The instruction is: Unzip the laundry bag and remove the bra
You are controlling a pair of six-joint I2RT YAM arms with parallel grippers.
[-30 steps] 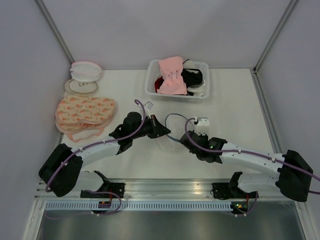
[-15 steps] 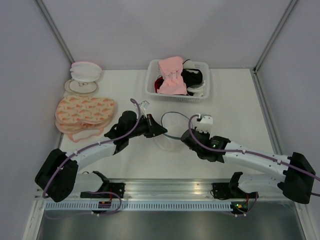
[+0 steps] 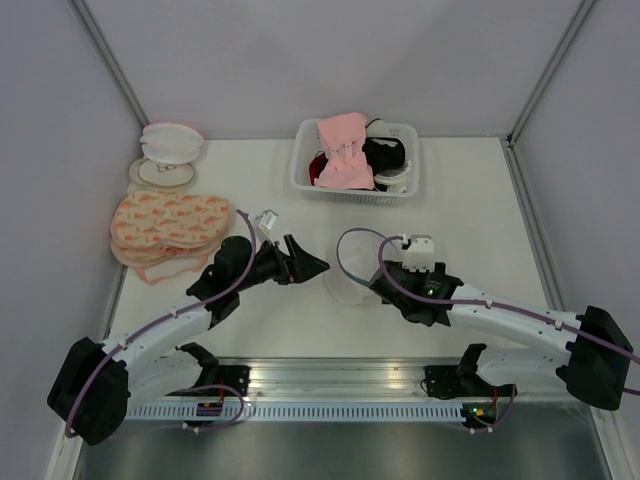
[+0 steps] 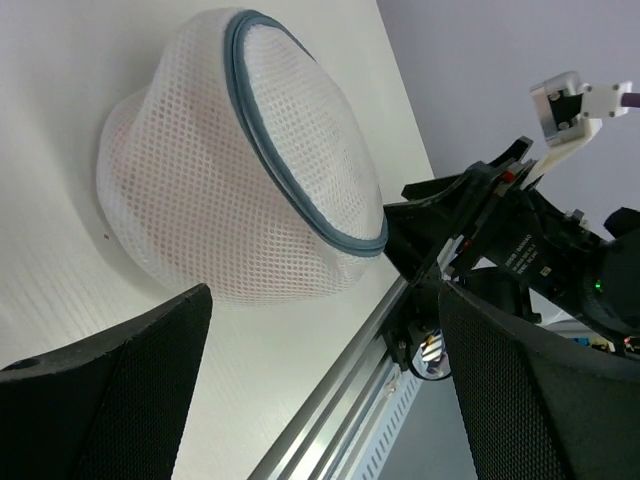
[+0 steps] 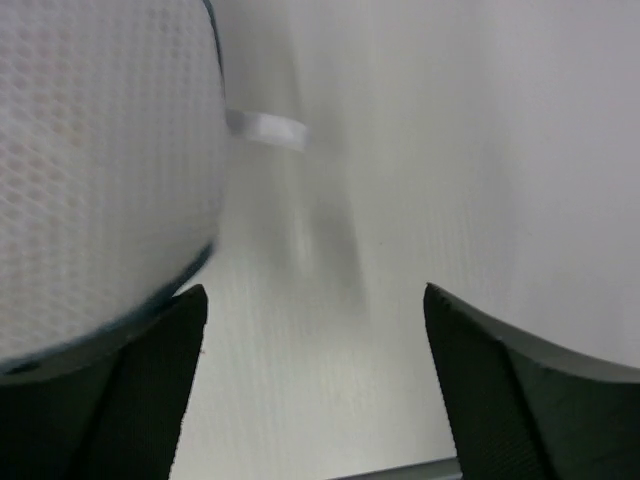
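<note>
While the left gripper [image 4: 322,300] and right gripper [image 5: 312,300] gape empty, the laundry bag [image 4: 180,190] lies between them. Its zipper [image 4: 270,165] looks closed. The bra is not out yet.

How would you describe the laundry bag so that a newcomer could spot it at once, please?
On the white table, look at the middle of the near half, in front of the white basket of garments. The laundry bag is the round dome of translucent white mesh with a dark zipper rim, unlike the flat pink-orange patterned bags at the left.
</note>
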